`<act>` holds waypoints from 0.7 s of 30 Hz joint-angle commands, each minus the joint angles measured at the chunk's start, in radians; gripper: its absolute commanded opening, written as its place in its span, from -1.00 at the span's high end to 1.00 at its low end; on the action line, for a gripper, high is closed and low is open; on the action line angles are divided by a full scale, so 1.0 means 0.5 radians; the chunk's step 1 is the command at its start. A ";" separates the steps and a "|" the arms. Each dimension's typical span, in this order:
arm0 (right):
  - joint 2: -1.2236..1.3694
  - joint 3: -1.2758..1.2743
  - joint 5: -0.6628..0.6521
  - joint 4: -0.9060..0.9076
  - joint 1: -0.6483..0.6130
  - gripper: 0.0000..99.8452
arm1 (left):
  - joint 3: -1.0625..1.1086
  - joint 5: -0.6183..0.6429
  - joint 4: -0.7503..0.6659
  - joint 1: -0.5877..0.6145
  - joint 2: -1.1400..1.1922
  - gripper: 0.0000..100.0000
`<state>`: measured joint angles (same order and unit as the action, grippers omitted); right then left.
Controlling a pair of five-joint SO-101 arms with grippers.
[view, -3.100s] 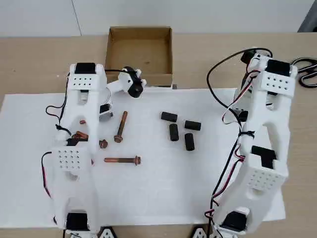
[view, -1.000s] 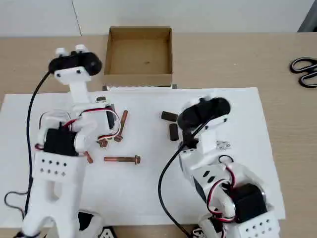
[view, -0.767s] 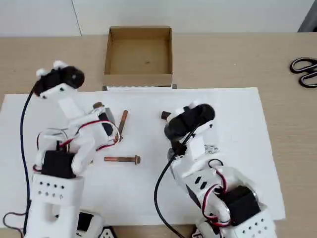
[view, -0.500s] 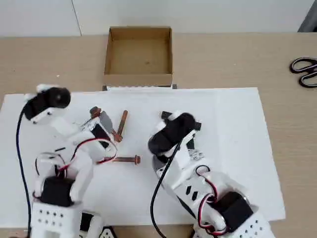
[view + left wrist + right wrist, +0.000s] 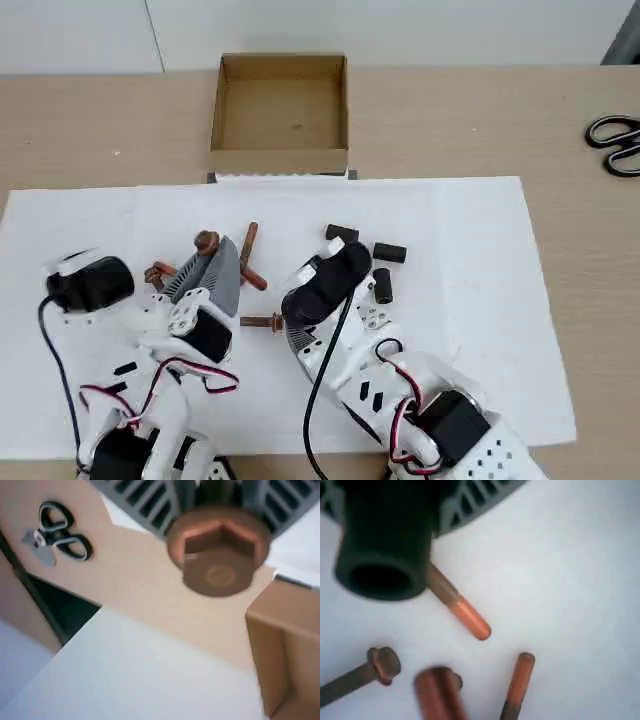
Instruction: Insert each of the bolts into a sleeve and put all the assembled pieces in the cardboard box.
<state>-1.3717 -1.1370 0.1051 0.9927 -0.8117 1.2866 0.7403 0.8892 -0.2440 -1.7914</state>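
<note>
Gripped a bolt (image 5: 219, 555) in the left claw (image 5: 214, 262), a sleeve (image 5: 382, 562) in the right claw (image 5: 387, 505); might have missed the bore through tilt, jamming or dropping either.

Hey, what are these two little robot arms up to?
They are pairing bolts with sleeves. The left gripper is clamped on a copper bolt, and the right gripper holds a black sleeve over the white sheet. Other bolts and four sleeves lie loose on the sheet. The cardboard box is empty, so nothing has been packed yet.
</note>
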 commanded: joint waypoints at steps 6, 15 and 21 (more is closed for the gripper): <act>-0.041 -0.153 -0.166 -0.253 -0.075 0.99 | -0.005 -0.006 0.025 -0.031 -0.037 0.99; -0.361 -0.371 -0.325 -0.364 -0.072 1.00 | -0.005 -0.006 0.028 -0.034 -0.037 0.99; -0.443 -0.393 -0.325 -0.272 -0.072 1.00 | -0.005 -0.006 0.037 -0.206 -0.037 0.99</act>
<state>-1.5727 -1.3380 -0.0453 0.8516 -0.8439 1.2896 0.7403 0.9030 -0.3084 -1.7990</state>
